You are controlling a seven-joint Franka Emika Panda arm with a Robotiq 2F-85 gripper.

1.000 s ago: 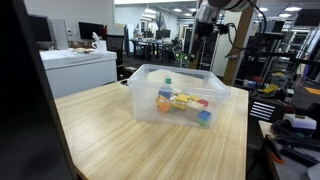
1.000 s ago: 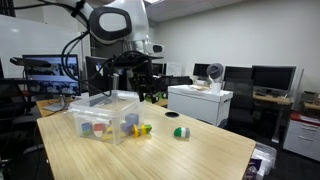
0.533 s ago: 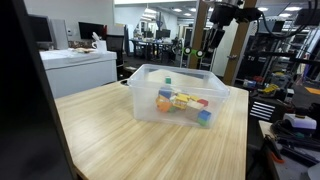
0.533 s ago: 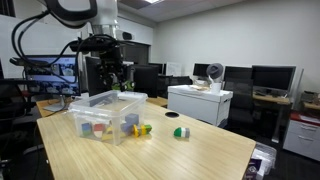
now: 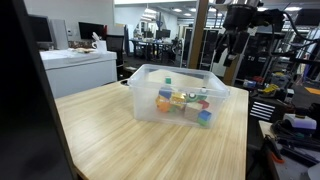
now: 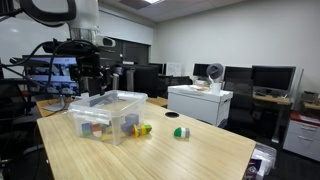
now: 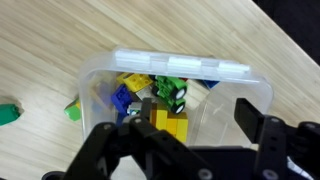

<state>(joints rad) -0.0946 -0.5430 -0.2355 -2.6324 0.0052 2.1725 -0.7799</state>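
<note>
One clear bin (image 6: 110, 96) holds several blocks (image 6: 97, 127); two toys (image 6: 181, 131) lie outside.

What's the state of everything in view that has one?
clear bin: upright on table, no lid.
blocks: loose pile inside the bin.
gripper: fingers open, empty, raised off the table.
green toy: on the table, apart from the bin.
yellow-green piece: on the table beside the bin.

I had bright, even office light from ceiling panels (image 5: 150, 12) in both exterior views, and only faint, soft shadows lay on the worktop (image 5: 110, 130). In an exterior view a dark, unfocused post (image 5: 20, 90) blocked the edge. My wrist view was reasonably sharp: the tool (image 7: 185, 140) was black and clearly defined, and the bin rim (image 7: 180, 66) glared white.
</note>
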